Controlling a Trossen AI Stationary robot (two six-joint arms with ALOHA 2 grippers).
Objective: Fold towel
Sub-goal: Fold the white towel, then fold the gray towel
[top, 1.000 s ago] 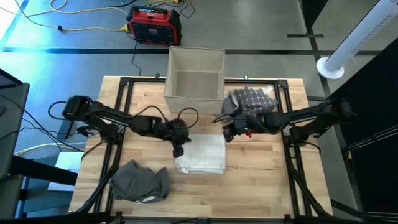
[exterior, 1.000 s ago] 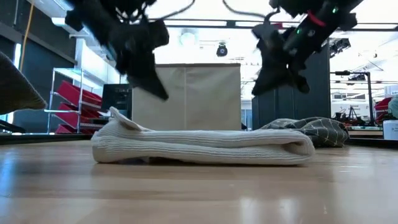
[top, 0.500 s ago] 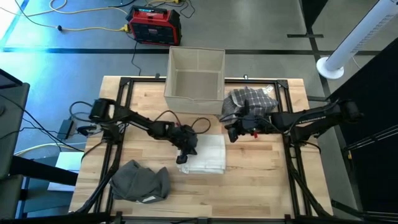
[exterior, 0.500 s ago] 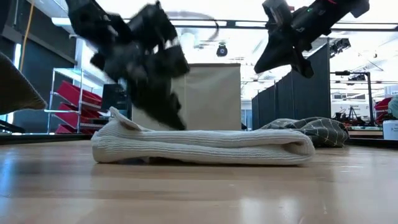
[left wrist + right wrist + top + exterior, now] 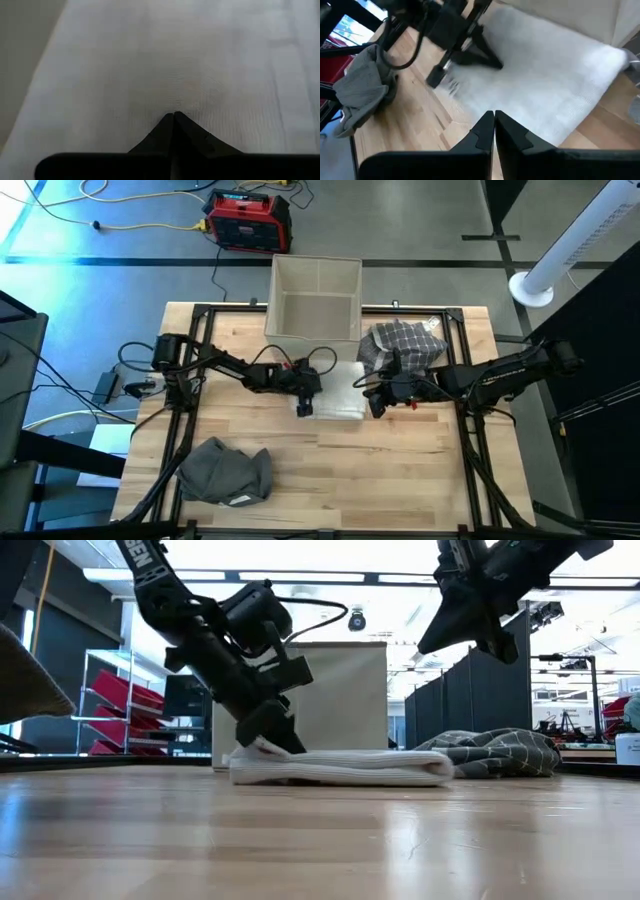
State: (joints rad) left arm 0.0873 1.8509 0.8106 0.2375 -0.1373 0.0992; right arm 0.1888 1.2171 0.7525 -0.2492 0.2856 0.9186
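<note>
Spanning most of the high view, the wooden table [image 5: 420, 450] carries a fabric bin [image 5: 315, 300] at its far edge, a checked cloth [image 5: 405, 340] beside it and a grey cloth [image 5: 225, 470] near the front. Between the two arms lies the white towel [image 5: 335, 402], folded into a compact flat stack just in front of the bin. The left gripper [image 5: 305, 408] has its fingers pinched fully together and presses down on the towel's near-left corner; the wrist view shows the closed tips against the weave, holding nothing. The right gripper [image 5: 378, 408], also shut tight and empty, hangs just beside the towel's right edge, clear of the cloth in the low view. The risk from here looks plain: a sideways drag by the pressing left tips could rumple the top layer or skew the stack, undoing the fold.
</note>
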